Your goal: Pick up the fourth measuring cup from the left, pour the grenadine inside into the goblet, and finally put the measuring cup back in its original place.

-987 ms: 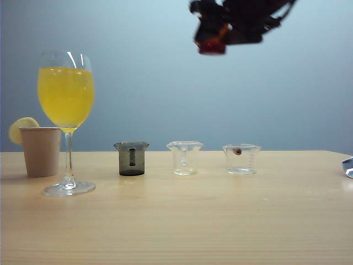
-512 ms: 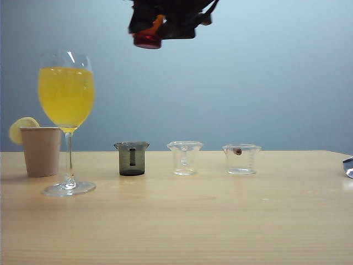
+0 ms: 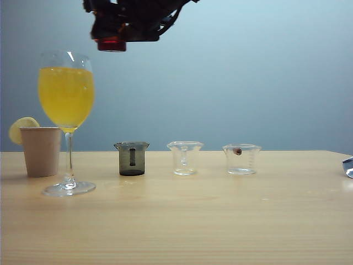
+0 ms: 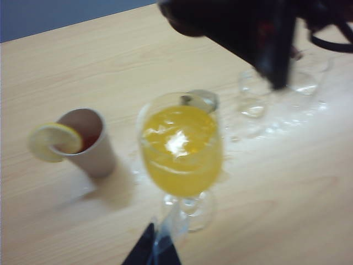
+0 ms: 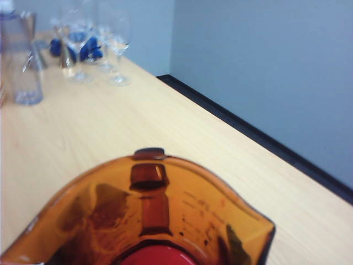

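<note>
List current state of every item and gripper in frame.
right gripper: high above the table near the goblet, shut on the red measuring cup
red measuring cup: held upright, grenadine inside
goblet: upright, nearly full of yellow juice
paper cup: upright, lemon slice on rim
grey measuring cup: upright on table
two clear measuring cups: upright on table
left gripper: high above the table near the goblet, shut on nothing

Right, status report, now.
Right pincer holds red measuring cup high, right of goblet. Left pincer high near goblet, shut on nothing. No pour yet. Path clear.
</note>
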